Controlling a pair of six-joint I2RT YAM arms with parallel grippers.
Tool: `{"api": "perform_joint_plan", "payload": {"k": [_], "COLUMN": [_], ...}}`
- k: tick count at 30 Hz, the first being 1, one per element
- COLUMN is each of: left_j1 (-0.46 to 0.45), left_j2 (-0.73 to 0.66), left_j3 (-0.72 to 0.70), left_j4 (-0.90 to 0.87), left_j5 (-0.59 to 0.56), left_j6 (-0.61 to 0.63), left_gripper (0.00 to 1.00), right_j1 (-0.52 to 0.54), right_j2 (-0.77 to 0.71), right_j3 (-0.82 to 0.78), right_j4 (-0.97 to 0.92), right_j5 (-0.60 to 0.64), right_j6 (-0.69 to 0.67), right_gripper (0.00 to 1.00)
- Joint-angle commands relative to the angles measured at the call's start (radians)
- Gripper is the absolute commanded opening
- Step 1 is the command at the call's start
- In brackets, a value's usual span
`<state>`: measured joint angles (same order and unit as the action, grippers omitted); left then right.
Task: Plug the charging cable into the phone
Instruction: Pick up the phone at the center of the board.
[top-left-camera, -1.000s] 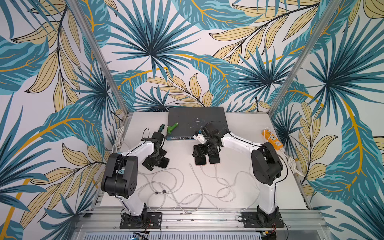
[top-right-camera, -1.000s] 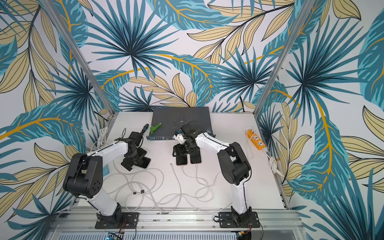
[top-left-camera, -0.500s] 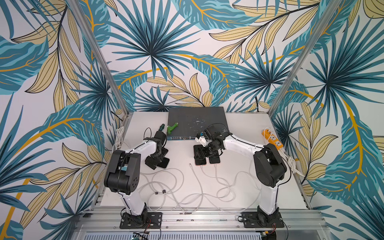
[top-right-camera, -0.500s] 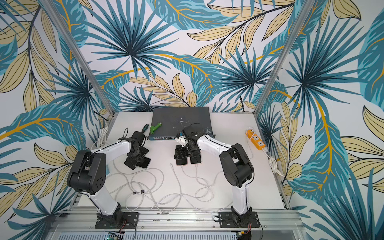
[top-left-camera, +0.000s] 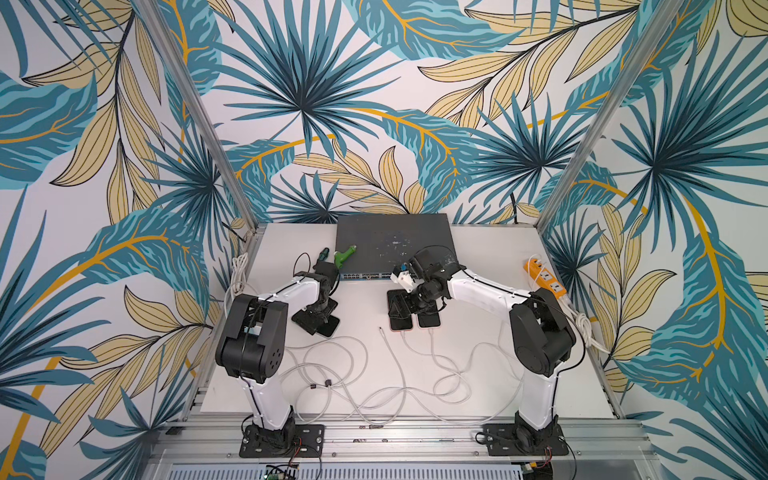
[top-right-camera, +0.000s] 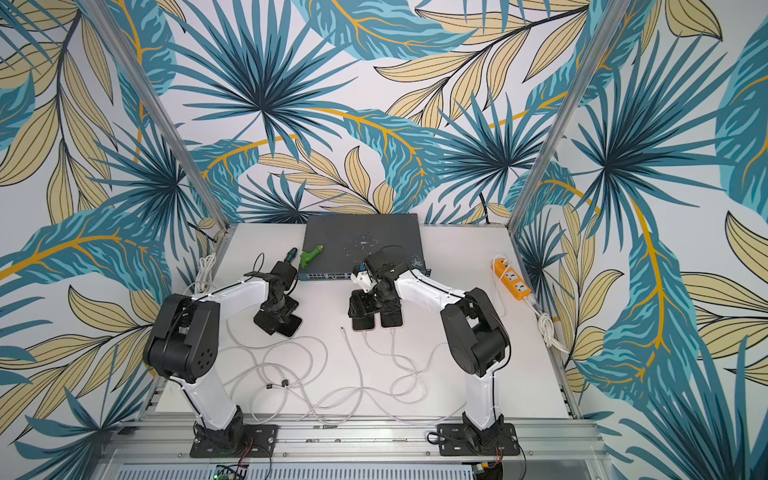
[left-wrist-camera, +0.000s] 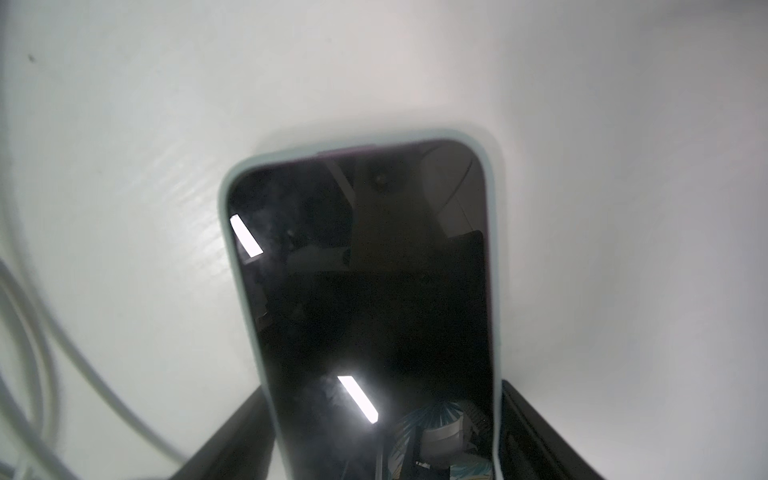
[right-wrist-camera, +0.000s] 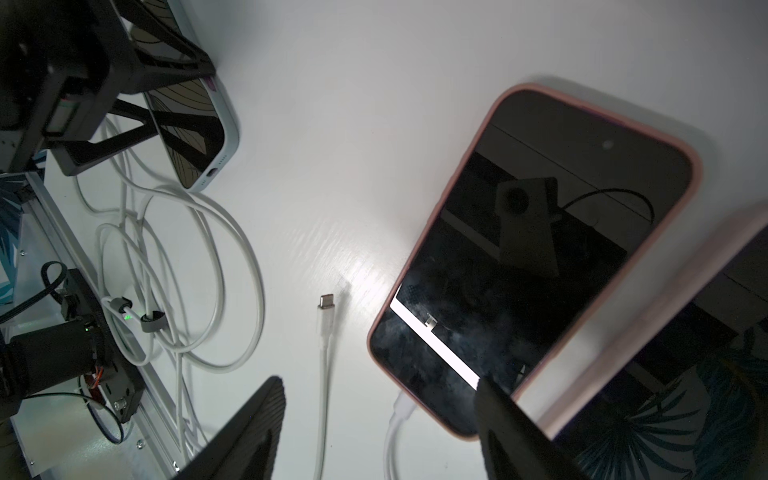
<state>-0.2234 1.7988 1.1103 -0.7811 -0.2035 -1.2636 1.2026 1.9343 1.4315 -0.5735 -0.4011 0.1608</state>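
Pale-cased phone (left-wrist-camera: 361, 291) lies flat on table (right-wrist-camera: 374, 83), unplugged, straddled by L gripper (left-wrist-camera: 382, 399); whether it's clamped can't be told. Free plug (right-wrist-camera: 327, 300) lies apart from it, near R gripper (right-wrist-camera: 380, 382), whose jaws are released & empty. Step judged: phone to be steadied; next, plug must be pinched & lined up w/ port (right-wrist-camera: 212, 172).

A dark network switch (top-left-camera: 392, 245) lies on the worktop (top-left-camera: 490, 249) just behind the right pincer (top-left-camera: 405, 309). A green tool (top-left-camera: 344, 256) sits at its corner, behind the left pincer (top-left-camera: 318, 318). An orange power strip (top-left-camera: 545, 279) lies well outboard of the right pincer. A bundled white cord (top-left-camera: 237, 270) lies outboard of the left.
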Motion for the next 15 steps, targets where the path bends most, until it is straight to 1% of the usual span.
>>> {"api": "perform_joint_plan", "payload": {"k": [1,3,6,8,10,12,15], "left_j1": [-0.016,-0.03,-0.031,-0.031,-0.031,-0.031,-0.035], "left_j2": [0.025,0.002,-0.049,-0.093,-0.132,-0.156,-0.178], "left_j3": [0.022,0.046,0.078,0.099,0.123,0.16,0.204], "left_j4": [-0.032,-0.048,-0.032,0.007,0.05,0.06,0.077], "left_j5": [-0.024,-0.061,-0.068,-0.048,-0.007,0.043,0.155], "left_j6": [0.056,0.093,0.186,0.284,0.389,0.482,0.619], "left_gripper": [0.74,0.69,0.57,0.46,0.33,0.31,0.31], "right_j1": [0.006,0.006,0.006,0.006,0.004,0.0,-0.024], "right_j2": [-0.045,-0.053,-0.063,-0.072,-0.086,-0.103,-0.145], "right_j3": [-0.014,-0.021,-0.04,-0.044,-0.049,-0.047,-0.047], "right_j4": [-0.011,-0.012,-0.003,0.002,0.011,0.018,0.034], "right_j5": [0.025,0.031,0.04,0.035,0.029,0.019,-0.016], "right_j6": [-0.009,-0.009,-0.007,-0.006,-0.005,0.0,0.029], "right_gripper": [0.75,0.75,0.75,0.75,0.76,0.77,0.77]}}
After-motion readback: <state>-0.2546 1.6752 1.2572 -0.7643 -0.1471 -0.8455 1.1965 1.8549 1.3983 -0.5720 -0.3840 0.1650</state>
